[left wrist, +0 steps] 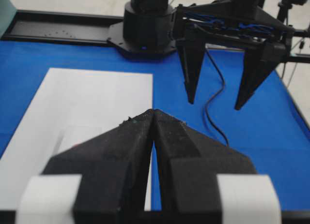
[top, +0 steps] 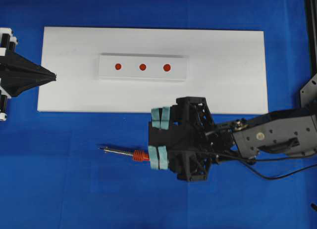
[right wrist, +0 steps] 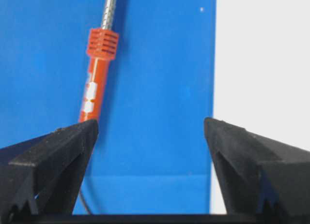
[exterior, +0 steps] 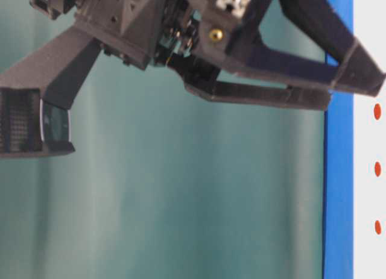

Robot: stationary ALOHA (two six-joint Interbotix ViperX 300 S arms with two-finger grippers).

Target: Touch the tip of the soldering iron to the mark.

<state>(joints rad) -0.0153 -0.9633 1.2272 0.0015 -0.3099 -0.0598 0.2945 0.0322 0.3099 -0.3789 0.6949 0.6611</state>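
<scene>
The soldering iron [top: 126, 152] lies flat on the blue mat below the white board, its tip [top: 101, 149] pointing left. Three red marks [top: 142, 67] sit in a row on a raised white strip [top: 106, 73]. My right gripper [top: 159, 138] hangs open over the rear of the iron's handle, holding nothing. In the right wrist view the red-orange handle [right wrist: 94, 81] runs under the left finger of that gripper [right wrist: 150, 125], and the tip is out of frame. My left gripper [top: 53, 76] is shut and empty at the board's left edge, its closed point [left wrist: 152, 112] over the board's edge.
The white board [top: 228, 85] lies on the blue mat [top: 74, 189]. The iron's black cord [left wrist: 213, 105] snakes over the mat under the right arm. A dark rail [top: 311, 31] runs along the right side.
</scene>
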